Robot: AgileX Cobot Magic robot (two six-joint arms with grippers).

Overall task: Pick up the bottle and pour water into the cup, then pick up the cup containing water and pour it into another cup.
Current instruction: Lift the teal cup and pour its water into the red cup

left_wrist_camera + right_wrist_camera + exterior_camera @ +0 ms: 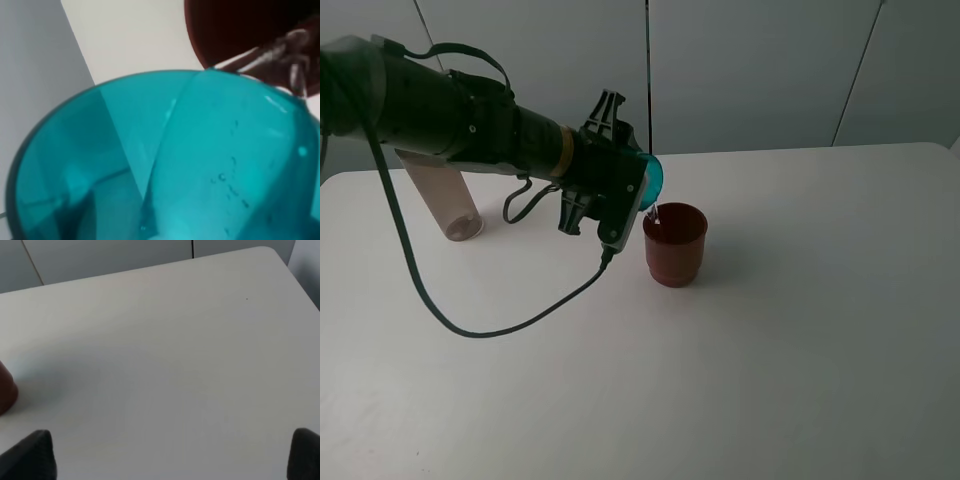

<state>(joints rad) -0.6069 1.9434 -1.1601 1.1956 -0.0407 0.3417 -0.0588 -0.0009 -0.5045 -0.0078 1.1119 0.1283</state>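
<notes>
My left gripper (636,188) is shut on the teal cup (652,178) and holds it tipped on its side over the red cup (675,245). A thin stream of water (658,212) falls from the teal rim into the red cup. In the left wrist view the teal cup (175,160) fills the frame, with the red cup (240,30) beyond its rim. The grey-brown bottle (448,200) stands on the table at the left, its top hidden behind the left arm. My right gripper (170,455) is open and empty above bare table; the red cup's edge (5,387) shows beside it.
The white table (800,350) reaches to a pale panelled wall at the back. The left arm's black cable (470,330) loops over the table in front of the arm. The table's far corner (270,250) shows in the right wrist view.
</notes>
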